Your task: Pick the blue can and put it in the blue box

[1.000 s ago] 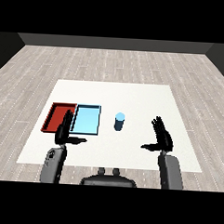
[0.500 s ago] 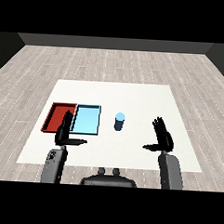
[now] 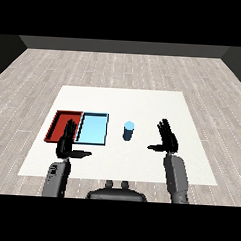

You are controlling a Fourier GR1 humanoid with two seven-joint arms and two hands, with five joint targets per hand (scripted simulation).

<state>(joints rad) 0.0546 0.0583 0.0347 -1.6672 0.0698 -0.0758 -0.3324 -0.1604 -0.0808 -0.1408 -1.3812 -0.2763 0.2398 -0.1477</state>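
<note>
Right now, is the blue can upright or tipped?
Upright: the blue can stands on end on the white table, its round top facing up.

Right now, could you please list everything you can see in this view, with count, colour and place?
table: one, white, centre of the view, on a grey plank floor
red tray: one, red, left part of the table, side by side with the blue tray
blue tray: one, light blue, just right of the red tray
can: one, blue, upright on the table, right of the blue tray, between the hands, untouched
left hand: one, black on a grey forearm, open, in front of the trays' near edge
right hand: one, black on a grey forearm, open, right of the can
</note>
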